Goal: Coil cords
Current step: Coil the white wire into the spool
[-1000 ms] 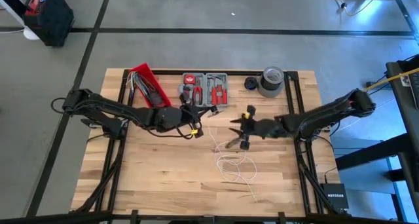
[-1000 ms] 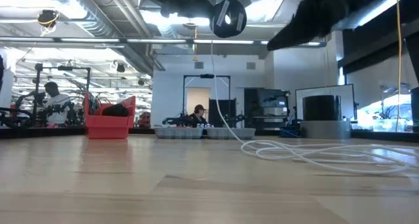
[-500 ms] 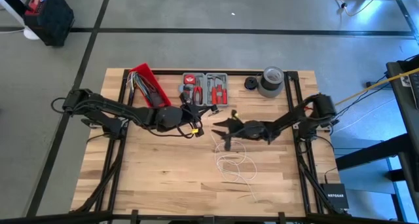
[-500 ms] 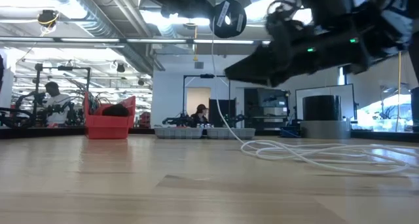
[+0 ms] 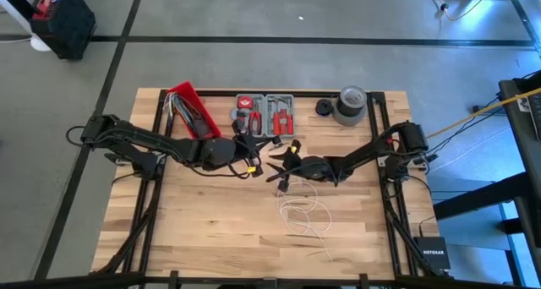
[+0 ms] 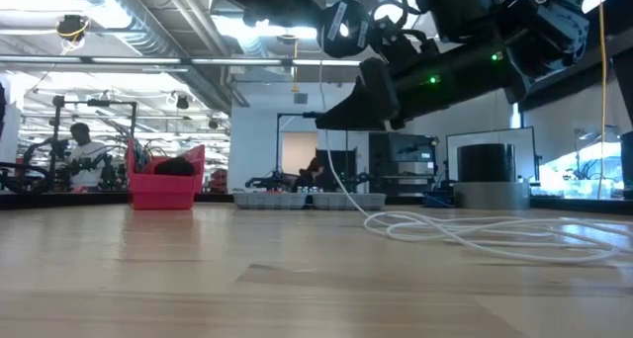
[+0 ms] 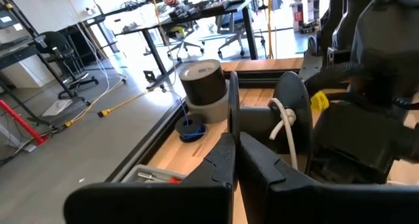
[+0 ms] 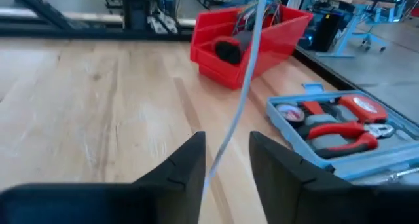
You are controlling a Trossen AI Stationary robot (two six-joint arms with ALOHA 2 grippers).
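A black spool (image 7: 288,112) with round discs hangs high over the table's middle, my left gripper (image 7: 234,142) shut on it; the low view shows one disc (image 6: 344,27). The white cord (image 6: 326,130) is tied through one of the spool's discs and drops to the table, where its loose loops (image 5: 300,213) lie. My right gripper (image 5: 277,172) reaches in from the right, nearly level. It is open, with the hanging cord (image 8: 236,112) running between its fingers (image 8: 190,165). I cannot tell whether they touch it. My left gripper pinches the rim of one thin black disc (image 7: 232,109) of the spool between its two shut fingers. The fingers come nearly level from the table's left. The spool is lifted clear of the table, its discs standing on edge, and the white cord hangs below it.
Along the far edge stand a red bin (image 5: 190,111) of parts, an open grey tool case (image 5: 265,113), a small dark coil (image 5: 324,107) and a grey roll of tape (image 5: 351,105). Bare wood lies toward the near left (image 5: 194,230).
My right gripper has travelled toward the table's left edge and come down, from right of the table's middle to the hanging white cord, which now runs between its fingers. The spool and the cord's loops have stayed where they were.
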